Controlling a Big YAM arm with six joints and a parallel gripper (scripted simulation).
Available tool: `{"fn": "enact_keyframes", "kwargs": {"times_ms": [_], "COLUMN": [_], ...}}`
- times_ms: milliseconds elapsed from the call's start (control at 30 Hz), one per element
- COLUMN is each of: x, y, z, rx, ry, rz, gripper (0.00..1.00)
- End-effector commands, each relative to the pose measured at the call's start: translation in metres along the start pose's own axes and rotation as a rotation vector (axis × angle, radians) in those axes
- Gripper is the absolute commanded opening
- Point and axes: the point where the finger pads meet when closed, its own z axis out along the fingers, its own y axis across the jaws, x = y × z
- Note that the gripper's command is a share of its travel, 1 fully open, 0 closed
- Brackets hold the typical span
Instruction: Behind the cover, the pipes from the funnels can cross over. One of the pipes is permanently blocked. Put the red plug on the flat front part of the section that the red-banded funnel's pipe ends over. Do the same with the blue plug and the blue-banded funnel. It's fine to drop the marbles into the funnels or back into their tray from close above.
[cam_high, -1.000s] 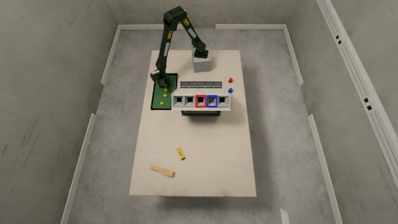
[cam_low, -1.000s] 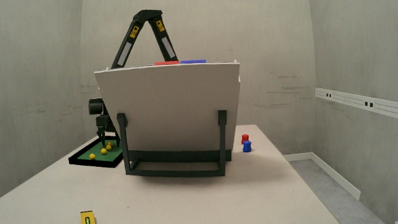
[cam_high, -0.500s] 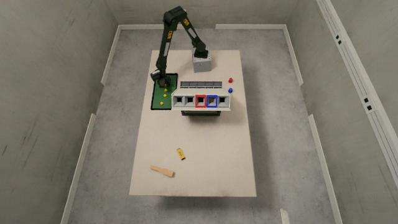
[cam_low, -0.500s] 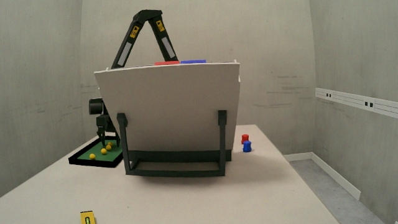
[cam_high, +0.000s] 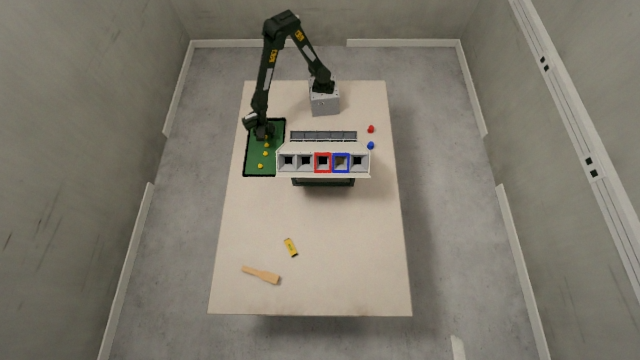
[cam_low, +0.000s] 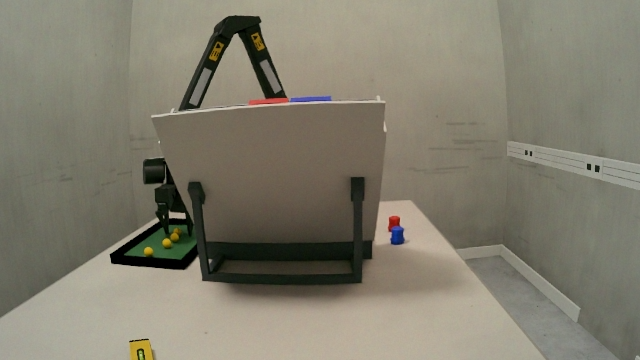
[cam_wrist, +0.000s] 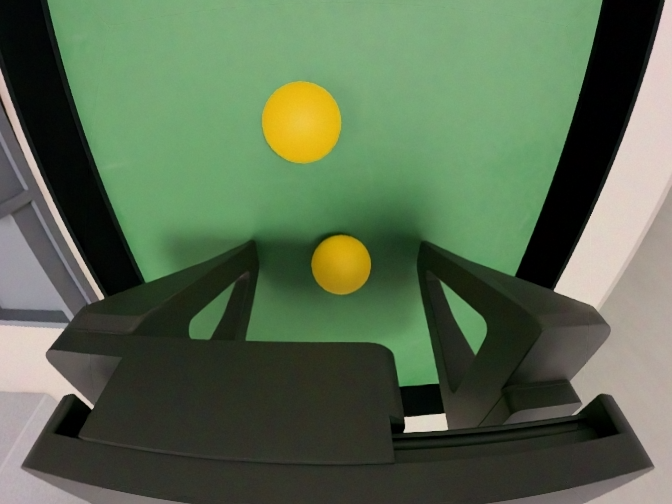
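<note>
My gripper (cam_wrist: 337, 252) is open and low over the green marble tray (cam_high: 261, 150), with a yellow marble (cam_wrist: 340, 264) lying between its fingers, not gripped. A second marble (cam_wrist: 301, 121) lies further on in the tray. From the front, the gripper (cam_low: 172, 226) stands at the tray's far end with several marbles (cam_low: 166, 243) nearby. The covered funnel rig (cam_high: 323, 161) has a red-banded funnel (cam_high: 322, 162) and a blue-banded funnel (cam_high: 340, 162). The red plug (cam_high: 370, 129) and blue plug (cam_high: 370, 145) stand on the table to the rig's right. The grey sections (cam_high: 323, 135) lie behind the funnels.
The rig's white cover (cam_low: 272, 170) hides the pipes from the front. A yellow block (cam_high: 290, 247) and a wooden piece (cam_high: 260, 274) lie near the table's front. The arm's grey base (cam_high: 324, 101) stands behind the rig.
</note>
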Motion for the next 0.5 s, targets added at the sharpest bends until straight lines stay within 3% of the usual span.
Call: {"fn": "enact_keyframes", "kwargs": {"times_ms": [0,467], "x": [0.0018,0.001], "y": [-0.0031,-0.0038], "z": [0.0003,-0.0022], "rx": [0.011,0.011], "ry": [-0.009,-0.009], "rz": [0.001,0.001], "gripper": [0.8,0.8]}}
